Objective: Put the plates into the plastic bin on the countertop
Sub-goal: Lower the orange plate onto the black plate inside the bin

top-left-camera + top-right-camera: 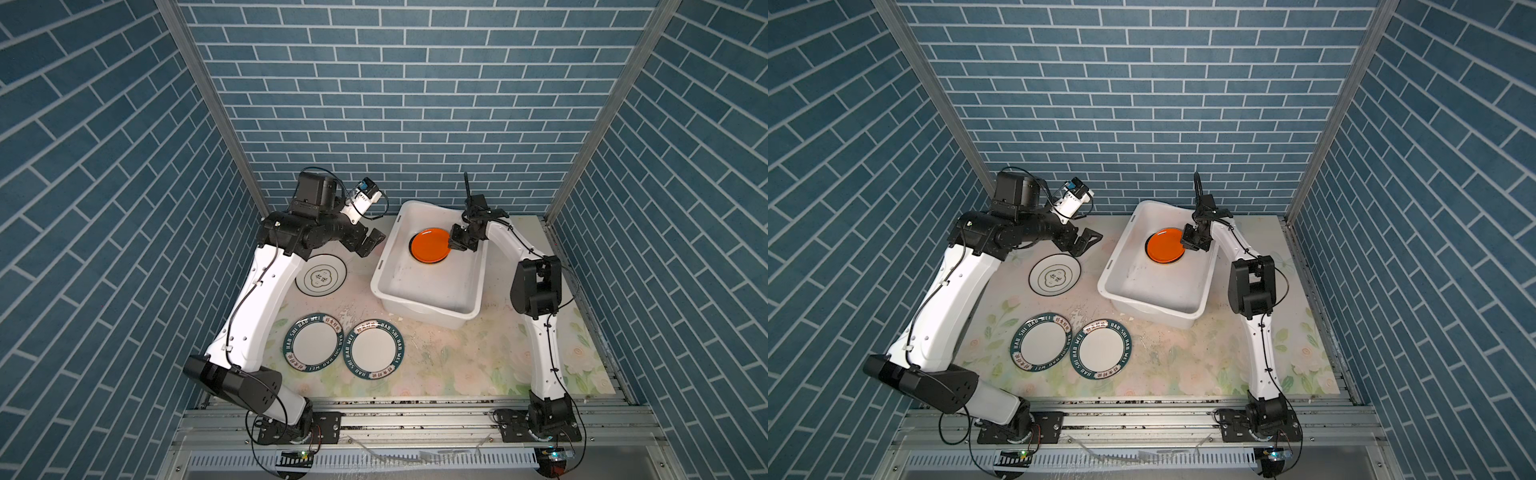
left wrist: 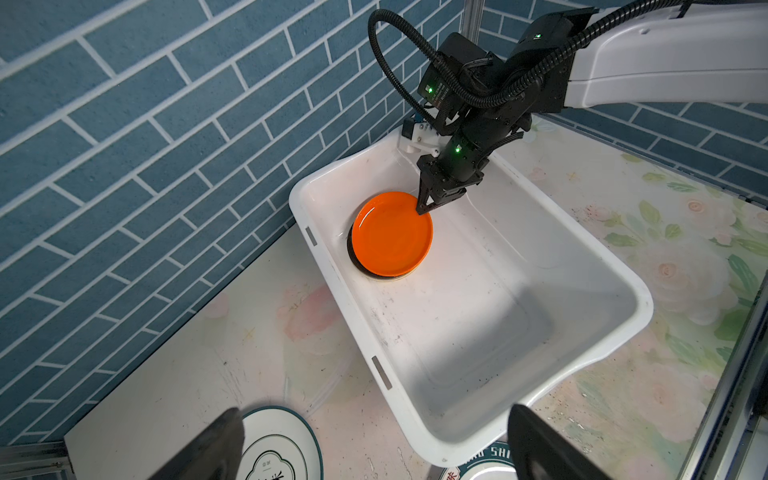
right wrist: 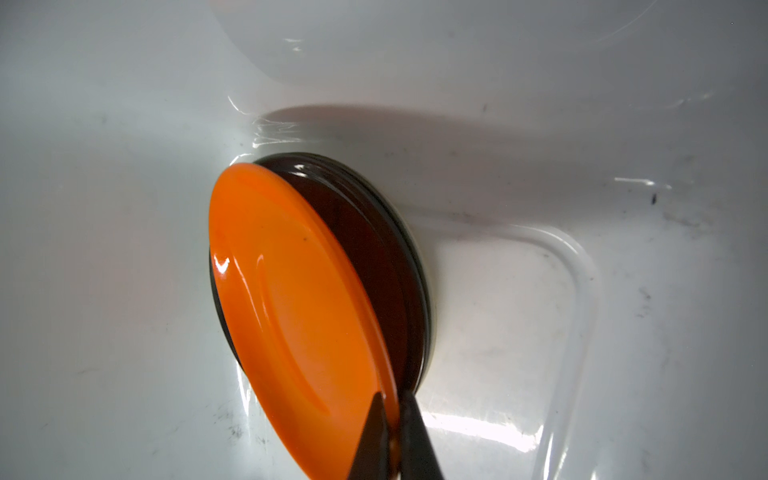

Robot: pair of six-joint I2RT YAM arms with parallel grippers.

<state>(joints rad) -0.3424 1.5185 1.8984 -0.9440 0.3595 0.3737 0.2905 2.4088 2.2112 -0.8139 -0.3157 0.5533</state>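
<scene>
A floral surface [image 1: 457,365] sits inside blue brick walls [image 1: 374,104]. Three plates lie on it: two green-rimmed plates [image 1: 312,341] [image 1: 374,351] and one black-rimmed plate [image 1: 322,275]. In the single white bin [image 1: 424,315], the right tool [image 1: 451,246] pinches the orange plate [image 1: 428,245], which is tilted over a black plate [image 3: 374,257]. The left tool [image 1: 370,244] gapes empty.

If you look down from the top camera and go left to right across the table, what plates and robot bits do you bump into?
In a top view: green-rimmed plate → second green-rimmed plate → orange plate → right end effector, shut on the orange plate's edge.
</scene>
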